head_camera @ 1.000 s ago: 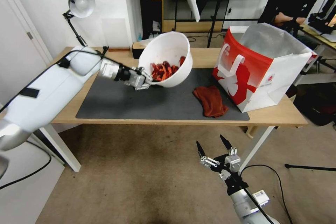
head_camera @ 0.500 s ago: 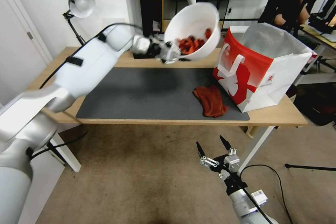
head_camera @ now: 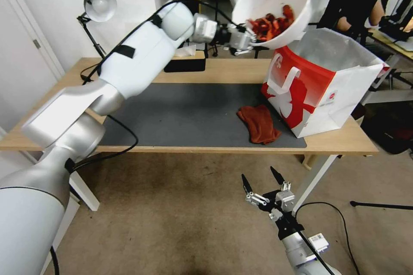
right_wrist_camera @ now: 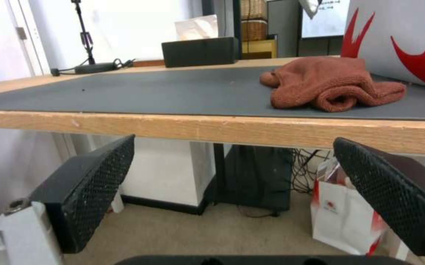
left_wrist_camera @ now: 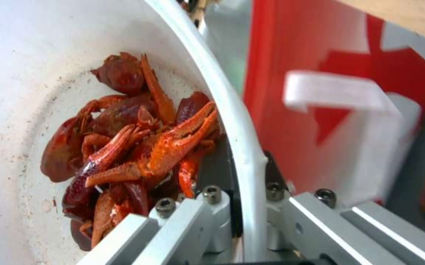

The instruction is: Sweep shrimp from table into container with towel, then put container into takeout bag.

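Since a second ago the container [head_camera: 275, 4] has been raised from over the tabletop [head_camera: 215, 73] to above the takeout bag [head_camera: 318, 81], tilted, its rim clamped by the left gripper [head_camera: 244, 39]. Glossy red-orange shrimp [left_wrist_camera: 134, 147] are heaped inside. The towel [head_camera: 259, 123] is left crumpled on the mat. The right gripper [head_camera: 261, 178] is held spread apart below the tabletop edge.

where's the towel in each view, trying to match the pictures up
Head view: the towel lies on the grey mat, beside the takeout bag.
Left wrist view: a dark red blur at the frame edge; cannot tell if it is the towel.
Right wrist view: bunched on the mat, near the table edge.
Shared landmark: the takeout bag's red print.
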Robot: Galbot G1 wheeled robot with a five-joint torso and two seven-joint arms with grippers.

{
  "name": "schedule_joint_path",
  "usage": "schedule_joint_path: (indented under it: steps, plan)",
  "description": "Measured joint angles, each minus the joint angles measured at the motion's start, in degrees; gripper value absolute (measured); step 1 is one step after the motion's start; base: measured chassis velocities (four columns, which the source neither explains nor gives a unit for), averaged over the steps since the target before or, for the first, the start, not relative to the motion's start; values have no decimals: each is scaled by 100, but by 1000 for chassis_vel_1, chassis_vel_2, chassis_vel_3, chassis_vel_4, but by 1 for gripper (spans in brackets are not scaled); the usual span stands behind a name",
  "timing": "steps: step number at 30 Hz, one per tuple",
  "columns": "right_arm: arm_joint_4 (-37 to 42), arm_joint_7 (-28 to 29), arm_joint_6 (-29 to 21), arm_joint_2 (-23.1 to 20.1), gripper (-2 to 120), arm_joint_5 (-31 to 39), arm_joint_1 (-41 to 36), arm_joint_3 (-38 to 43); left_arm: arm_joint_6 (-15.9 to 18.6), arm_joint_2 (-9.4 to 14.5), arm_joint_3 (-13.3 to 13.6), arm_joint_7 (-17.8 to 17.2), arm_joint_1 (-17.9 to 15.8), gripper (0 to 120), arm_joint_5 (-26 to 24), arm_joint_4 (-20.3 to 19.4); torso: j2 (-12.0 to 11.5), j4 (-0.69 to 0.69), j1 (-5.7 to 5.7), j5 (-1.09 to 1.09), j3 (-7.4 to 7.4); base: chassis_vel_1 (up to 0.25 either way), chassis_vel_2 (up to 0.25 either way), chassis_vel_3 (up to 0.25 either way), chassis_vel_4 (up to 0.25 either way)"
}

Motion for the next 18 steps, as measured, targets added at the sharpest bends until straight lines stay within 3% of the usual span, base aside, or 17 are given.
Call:
schedule_joint_path:
  steps: [8, 12, 18]
  plan:
    - [-24, 3, 9, 28, 100, 0, -3, 13, -60, -562, 91, -92, -131, 0, 46, 240, 0, 0, 0, 0, 0, 0, 0, 0, 0]
    - [-34, 3, 18, 30, 100, 0, -4, 18, -93, -699, 101, -100, -145, 0, 80, 321, 0, 0, 0, 0, 0, 0, 0, 0, 0]
    - [-71, 4, 24, 28, 100, 16, 31, 26, -235, -1095, 126, -136, -204, 0, 225, 623, 0, -1, 0, 0, 0, 0, 0, 0, 0]
